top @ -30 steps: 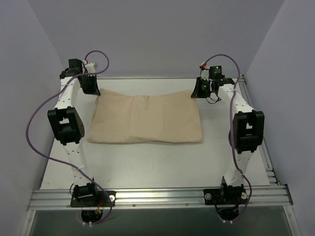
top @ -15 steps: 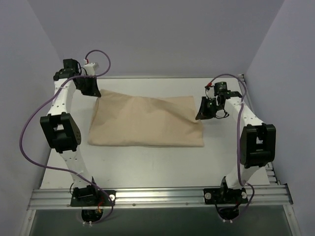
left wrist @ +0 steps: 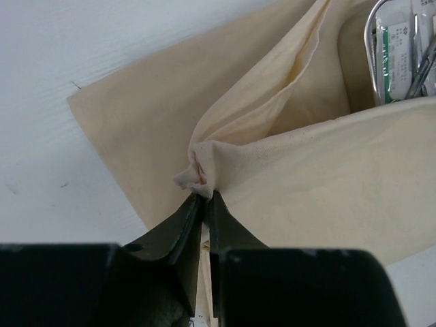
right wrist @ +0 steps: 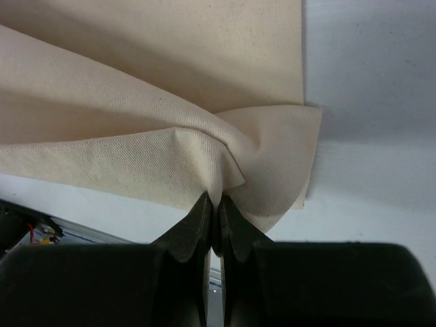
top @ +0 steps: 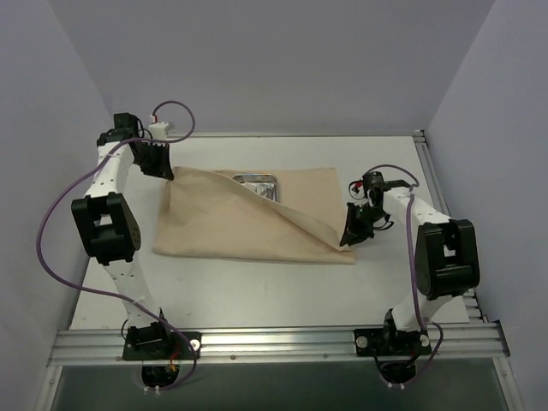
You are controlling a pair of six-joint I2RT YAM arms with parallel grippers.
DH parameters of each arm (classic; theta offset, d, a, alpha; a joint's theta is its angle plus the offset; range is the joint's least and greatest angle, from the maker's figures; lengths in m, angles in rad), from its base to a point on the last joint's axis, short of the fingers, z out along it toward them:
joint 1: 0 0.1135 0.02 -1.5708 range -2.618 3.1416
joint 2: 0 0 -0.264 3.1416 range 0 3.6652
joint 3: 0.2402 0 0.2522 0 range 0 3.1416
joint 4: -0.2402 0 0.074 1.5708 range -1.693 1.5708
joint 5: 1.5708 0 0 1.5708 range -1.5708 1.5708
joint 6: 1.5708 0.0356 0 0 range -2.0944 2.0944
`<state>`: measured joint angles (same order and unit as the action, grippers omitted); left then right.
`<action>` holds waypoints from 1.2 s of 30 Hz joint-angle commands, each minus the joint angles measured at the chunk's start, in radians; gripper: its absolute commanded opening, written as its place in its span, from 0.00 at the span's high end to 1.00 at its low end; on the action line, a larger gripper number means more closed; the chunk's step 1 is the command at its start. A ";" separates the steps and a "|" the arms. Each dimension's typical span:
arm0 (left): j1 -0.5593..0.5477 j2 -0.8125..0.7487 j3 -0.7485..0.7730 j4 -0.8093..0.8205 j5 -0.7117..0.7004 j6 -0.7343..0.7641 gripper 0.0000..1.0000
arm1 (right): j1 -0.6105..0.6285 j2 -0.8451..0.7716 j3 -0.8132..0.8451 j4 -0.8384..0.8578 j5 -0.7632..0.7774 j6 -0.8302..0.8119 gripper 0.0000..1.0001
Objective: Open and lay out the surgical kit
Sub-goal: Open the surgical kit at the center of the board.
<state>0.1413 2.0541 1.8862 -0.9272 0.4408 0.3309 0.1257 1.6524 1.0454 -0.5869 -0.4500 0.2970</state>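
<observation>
Wrap, soft light cloth, lies mid-frame from above, one flap slanting toward lower right and baring a steel tray. Left wrist view: left gripper pinches a bunched corner, bottom centre. Right wrist view: right gripper clamps another corner. Corners look the sensible holds, though limp cloth may slip.

White table, beige cloth wrap atop

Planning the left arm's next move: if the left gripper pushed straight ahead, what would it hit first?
The bunched cloth wrap pinched by the left gripper; the steel tray sits off to one side, likely missed.
</observation>
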 commanded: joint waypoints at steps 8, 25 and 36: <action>0.020 0.051 0.040 -0.021 -0.050 0.085 0.57 | 0.138 0.047 -0.030 -0.073 0.151 0.034 1.00; -0.192 0.244 0.476 -0.134 -0.183 -0.144 0.30 | 0.226 0.096 -0.013 -0.060 0.231 -0.016 1.00; -0.198 0.422 0.628 -0.196 -0.303 -0.288 0.04 | 0.227 0.110 -0.008 -0.044 0.224 -0.025 1.00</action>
<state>-0.0555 2.4592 2.4123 -1.0836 0.1982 0.0986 0.3496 1.7458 1.0271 -0.5751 -0.2604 0.2878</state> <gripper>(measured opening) 0.959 0.021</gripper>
